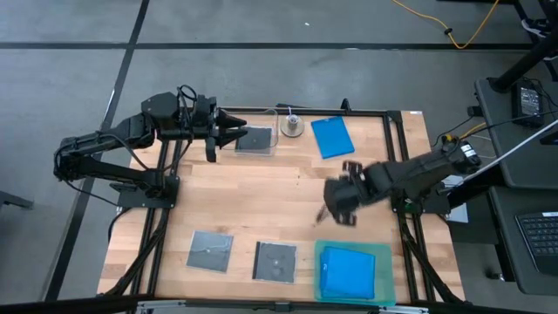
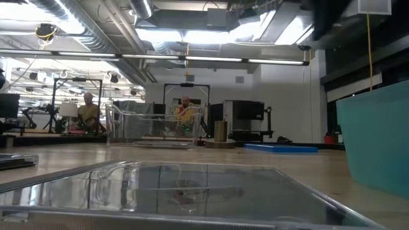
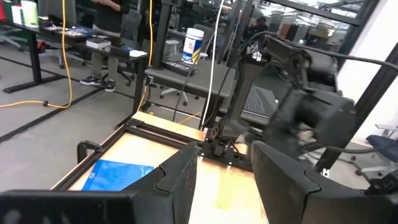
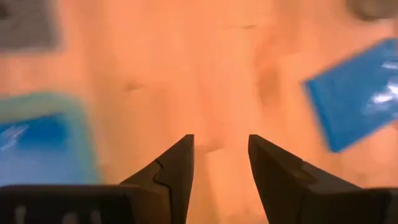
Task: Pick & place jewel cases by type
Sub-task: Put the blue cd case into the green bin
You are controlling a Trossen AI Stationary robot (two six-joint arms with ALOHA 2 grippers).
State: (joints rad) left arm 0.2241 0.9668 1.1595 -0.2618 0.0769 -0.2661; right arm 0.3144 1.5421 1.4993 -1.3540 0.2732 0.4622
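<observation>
One blue jewel case (image 1: 332, 137) lies flat on the far part of the wooden table. More blue cases (image 1: 347, 270) lie in the teal tray (image 1: 384, 255) at the near right. Two grey-black cases (image 1: 211, 251) (image 1: 275, 261) lie flat near the front edge, and another (image 1: 255, 139) sits in the clear tub (image 1: 272, 118). My right gripper (image 1: 336, 202) hangs open above bare wood between the tray and the far blue case (image 4: 360, 99), pointing steeply down, with nothing between its fingers. My left gripper (image 1: 228, 133) stands open and level at the tub's left side, also with nothing in it.
A small round metal object (image 1: 291, 126) stands between the tub and the far blue case. A black frame (image 1: 397, 166) runs along the table's edges. Bare wood lies in the table's middle. People sit at desks in the room beyond the table (image 2: 185, 112).
</observation>
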